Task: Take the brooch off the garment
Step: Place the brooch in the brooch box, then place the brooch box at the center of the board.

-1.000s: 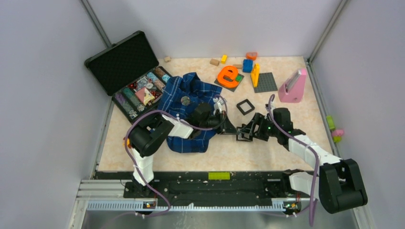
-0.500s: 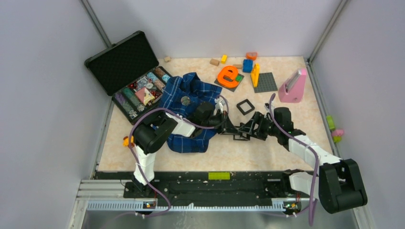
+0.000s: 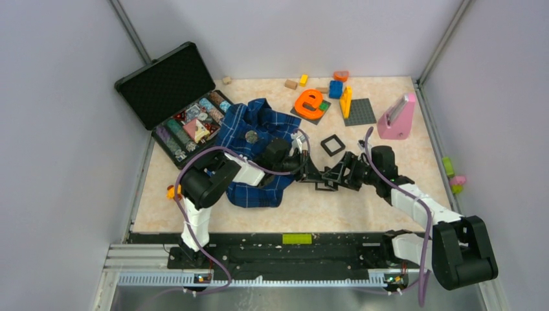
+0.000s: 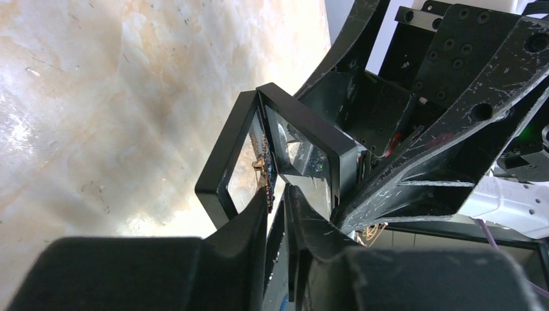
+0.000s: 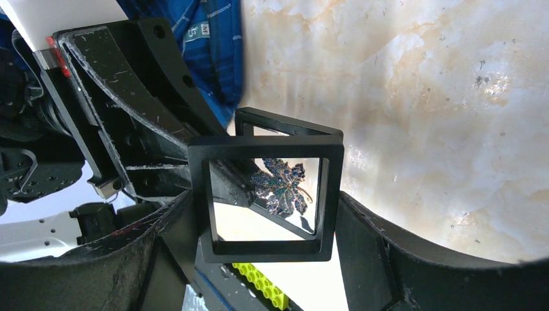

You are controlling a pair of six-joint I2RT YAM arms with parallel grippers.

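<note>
**Change over the last second.** The left hand (image 3: 314, 175) has hardly moved and is still close against the right hand (image 3: 334, 179). The hollow black square frame (image 5: 265, 197) between them now sits slightly nearer the left hand's wrist. The left hand's fingers (image 4: 249, 220), pressed together a second ago, have begun to part, and a slim gap shows between them. Their tips reach in between the frame's 2 halves, which spread in a V, beside a leaf-shaped jewelled ornament (image 5: 281, 188). Whether they pinch that ornament cannot be told. The right hand is clamped on the frame's outer edges, as before.

**Meaning for the task.** Both hands are occupied with the frame. The small round silvery-grey brooch (image 3: 251, 136) sits on the dark blue plaid shirt (image 3: 236, 126), left of and beyond the left hand, well apart from its fingertips. Removal is judged not yet begun.

**Surroundings.** A 2nd black square frame (image 3: 333, 145) lies on the beige marbled surface (image 3: 336, 214) just beyond both hands. An open black case (image 3: 169, 81) stands far left of the left hand. An orange e-shaped toy (image 3: 309, 102), a grey studded plate (image 3: 359, 111) and a pink wedge (image 3: 396, 118) lie beyond the right hand.

**Obstructions.** The brooch is uncovered from above, but the left arm (image 3: 207, 184) lies across the shirt near it, and 1 hand must first be freed of the frame.
</note>
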